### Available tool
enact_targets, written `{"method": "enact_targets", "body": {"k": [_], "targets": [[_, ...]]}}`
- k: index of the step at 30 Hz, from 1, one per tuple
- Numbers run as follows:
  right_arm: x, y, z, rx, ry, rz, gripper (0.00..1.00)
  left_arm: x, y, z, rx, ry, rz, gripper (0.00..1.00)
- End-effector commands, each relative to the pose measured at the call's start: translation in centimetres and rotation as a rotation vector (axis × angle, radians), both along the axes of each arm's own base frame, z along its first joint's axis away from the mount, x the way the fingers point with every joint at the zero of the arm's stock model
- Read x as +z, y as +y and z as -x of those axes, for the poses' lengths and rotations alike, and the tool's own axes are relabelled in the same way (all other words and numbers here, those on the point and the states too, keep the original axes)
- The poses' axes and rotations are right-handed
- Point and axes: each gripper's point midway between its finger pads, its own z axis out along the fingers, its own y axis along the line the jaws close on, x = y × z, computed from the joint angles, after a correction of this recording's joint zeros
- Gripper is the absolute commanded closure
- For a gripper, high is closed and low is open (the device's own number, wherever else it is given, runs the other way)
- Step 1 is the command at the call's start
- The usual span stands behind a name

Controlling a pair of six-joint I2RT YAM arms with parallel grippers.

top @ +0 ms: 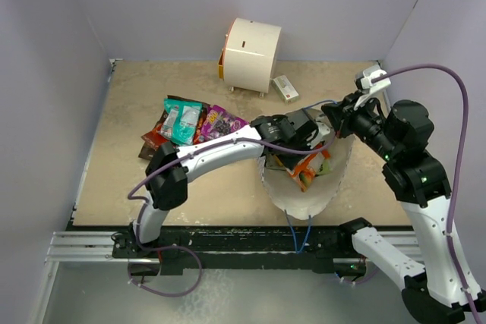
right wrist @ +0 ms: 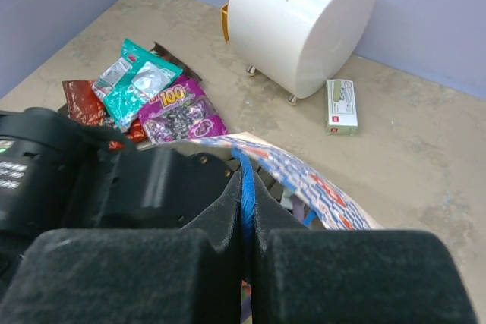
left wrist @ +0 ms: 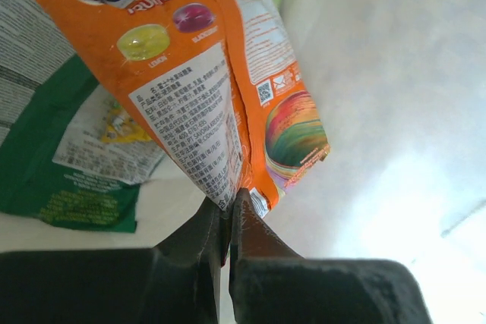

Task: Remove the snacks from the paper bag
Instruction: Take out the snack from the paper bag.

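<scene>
The left hand (left wrist: 228,214) is pinched tight on one edge of the orange packet (left wrist: 190,73), down inside the paper bag (top: 304,196). A green-and-white packet (left wrist: 68,180) lies just past its fingertips, off to one side. The right hand (right wrist: 247,187) is clamped on the blue string handle (right wrist: 247,168), propping the mouth open. The pinch looks thin, so lift slowly and straight out, clear of the rim, then carry the packet to the snacks (top: 190,123) lying on the bench (top: 129,96)
</scene>
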Motion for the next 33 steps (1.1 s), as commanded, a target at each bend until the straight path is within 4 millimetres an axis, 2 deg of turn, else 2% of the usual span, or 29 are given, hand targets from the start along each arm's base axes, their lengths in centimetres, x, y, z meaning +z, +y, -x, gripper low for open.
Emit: {"method": "enact_targets", "body": {"k": [1, 9, 17, 21, 25, 30, 33], "targets": [[4.0, -1.1, 0.0, -0.059, -0.136, -0.031, 1.00, 4.9, -0.2, 3.3, -0.044, -0.028, 0.076, 1.00], [4.1, -2.5, -0.5, -0.136, -0.148, -0.007, 1.00, 7.4, 2.5, 5.9, -0.026, -0.047, 0.089, 1.00], [4.5, -3.3, -0.9, -0.191, -0.164, -0.024, 1.00, 12.3, 4.6, 7.4, -0.040, -0.071, 0.197, 1.00], [4.5, -3.0, -1.0, -0.179, -0.160, -0.028, 1.00, 16.0, 6.4, 7.6, -0.028, -0.125, 0.261, 1.00], [4.1, -2.7, -1.0, -0.168, -0.153, -0.027, 1.00, 21.6, 9.3, 6.6, 0.054, -0.251, 0.362, 1.00], [3.8, -3.1, -1.4, -0.198, -0.142, -0.027, 1.00, 28.5, 14.2, 3.7, 0.271, -0.442, 0.460, 1.00], [4.0, -3.4, -1.7, -0.219, -0.145, -0.025, 1.00, 30.8, 16.9, 1.7, 0.408, -0.523, 0.478, 1.00]]}}
